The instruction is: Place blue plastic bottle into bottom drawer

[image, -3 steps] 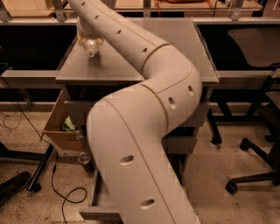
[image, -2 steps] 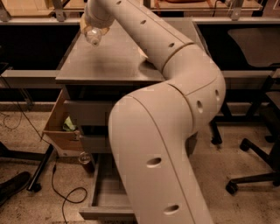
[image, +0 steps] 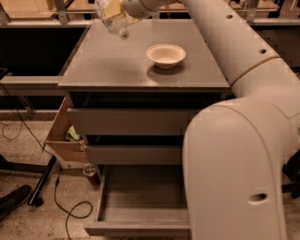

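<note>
The gripper (image: 123, 8) sits at the far top edge of the scene, above the far left part of the grey cabinet top (image: 108, 65), and is partly cut off by the frame. It is clamped on the blue plastic bottle (image: 111, 18), which hangs in the air clear of the surface, tilted with its white cap (image: 123, 33) pointing down and to the right. The bottle's upper end runs out of view, so the exact grip point seems to be near its base, though that is hard to confirm.

The bottle is clear, crinkled plastic. A white paper bowl (image: 165, 55) rests on the cabinet top to the right of the bottle, well apart from it.

The bottom drawer (image: 140, 197) is pulled open toward the near side, a shallow grey metal tray. Its right part is hidden behind the robot's smooth cream arm (image: 243, 140). The two upper drawers (image: 131, 121) are closed.
</note>
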### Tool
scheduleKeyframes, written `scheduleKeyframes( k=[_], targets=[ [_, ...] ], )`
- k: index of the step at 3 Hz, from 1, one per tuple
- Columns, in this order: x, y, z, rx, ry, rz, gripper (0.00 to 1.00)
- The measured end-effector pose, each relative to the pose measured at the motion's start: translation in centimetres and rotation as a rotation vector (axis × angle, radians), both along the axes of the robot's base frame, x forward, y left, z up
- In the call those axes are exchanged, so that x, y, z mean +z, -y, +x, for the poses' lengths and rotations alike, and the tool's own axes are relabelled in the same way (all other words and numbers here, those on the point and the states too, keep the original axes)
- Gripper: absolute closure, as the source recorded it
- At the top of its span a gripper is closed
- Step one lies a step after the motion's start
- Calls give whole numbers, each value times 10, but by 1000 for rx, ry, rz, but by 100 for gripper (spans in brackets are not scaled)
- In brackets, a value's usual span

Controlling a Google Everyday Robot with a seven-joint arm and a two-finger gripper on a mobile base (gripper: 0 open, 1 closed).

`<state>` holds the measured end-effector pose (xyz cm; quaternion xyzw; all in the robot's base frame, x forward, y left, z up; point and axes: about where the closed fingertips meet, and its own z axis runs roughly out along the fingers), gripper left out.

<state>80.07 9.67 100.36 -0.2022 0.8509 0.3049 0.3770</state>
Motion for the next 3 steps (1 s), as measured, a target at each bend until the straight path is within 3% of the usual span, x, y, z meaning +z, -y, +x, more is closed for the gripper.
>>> scheduleKeyframes(
  k=[1,2,3],
  targets=[
    [10,34,-32,138,22,24,100],
    [6,36,-39,184,37,4,100],
    [6,36,-38,184,37,4,100]
  ],
)
